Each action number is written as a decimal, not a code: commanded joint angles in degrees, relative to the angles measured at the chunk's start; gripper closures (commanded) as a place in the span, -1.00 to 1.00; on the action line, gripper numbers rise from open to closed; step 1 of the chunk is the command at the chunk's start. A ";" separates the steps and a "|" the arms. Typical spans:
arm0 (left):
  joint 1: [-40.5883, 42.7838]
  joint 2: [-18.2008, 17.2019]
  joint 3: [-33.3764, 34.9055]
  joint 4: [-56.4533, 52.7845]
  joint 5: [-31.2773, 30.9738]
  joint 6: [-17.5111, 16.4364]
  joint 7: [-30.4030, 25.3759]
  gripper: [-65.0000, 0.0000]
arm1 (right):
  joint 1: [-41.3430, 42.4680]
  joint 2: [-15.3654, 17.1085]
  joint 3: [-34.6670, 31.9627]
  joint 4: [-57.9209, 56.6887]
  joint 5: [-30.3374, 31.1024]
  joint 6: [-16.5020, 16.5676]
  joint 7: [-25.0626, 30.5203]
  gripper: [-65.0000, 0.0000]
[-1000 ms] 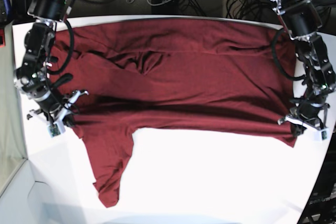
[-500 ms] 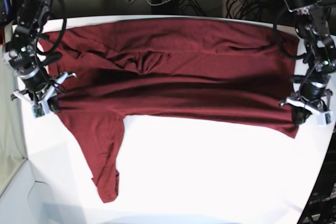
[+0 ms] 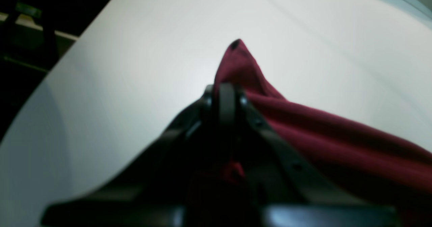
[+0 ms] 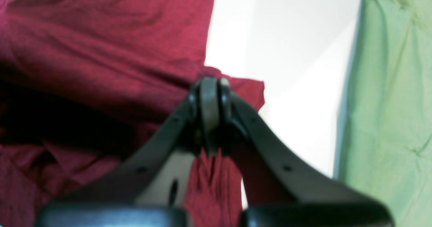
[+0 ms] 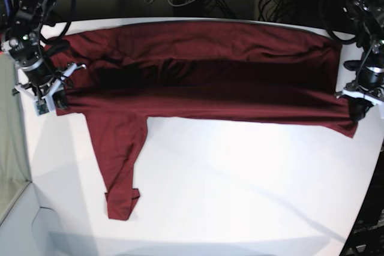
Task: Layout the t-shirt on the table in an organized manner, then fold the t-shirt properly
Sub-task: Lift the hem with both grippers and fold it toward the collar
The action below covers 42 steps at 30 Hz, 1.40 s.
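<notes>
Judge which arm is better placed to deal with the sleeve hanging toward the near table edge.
Right, likely. The right gripper is shut on the t-shirt beside that sleeve; the left gripper pinches the opposite end, across the table.

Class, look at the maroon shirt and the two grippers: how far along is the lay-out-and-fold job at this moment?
Done: the t-shirt lies spread across the table. In hand: the left gripper and right gripper are shut on opposite ends of its near edge, holding it taut. Left: one sleeve trails toward the front, creases remain, and no neat fold shows yet.
</notes>
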 commanded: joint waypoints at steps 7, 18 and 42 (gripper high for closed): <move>2.04 -0.68 -0.41 2.03 -3.36 -0.17 -0.64 1.00 | -0.68 0.91 0.40 2.17 0.57 -0.27 1.39 1.00; 5.29 0.20 -0.32 2.30 -3.27 -0.17 -0.64 1.00 | -2.79 0.82 0.32 2.34 0.75 -0.27 1.39 1.00; 5.21 0.11 0.03 -6.49 -3.18 -0.17 -0.81 1.00 | -6.22 0.74 -2.32 -1.44 0.57 -0.27 1.92 1.00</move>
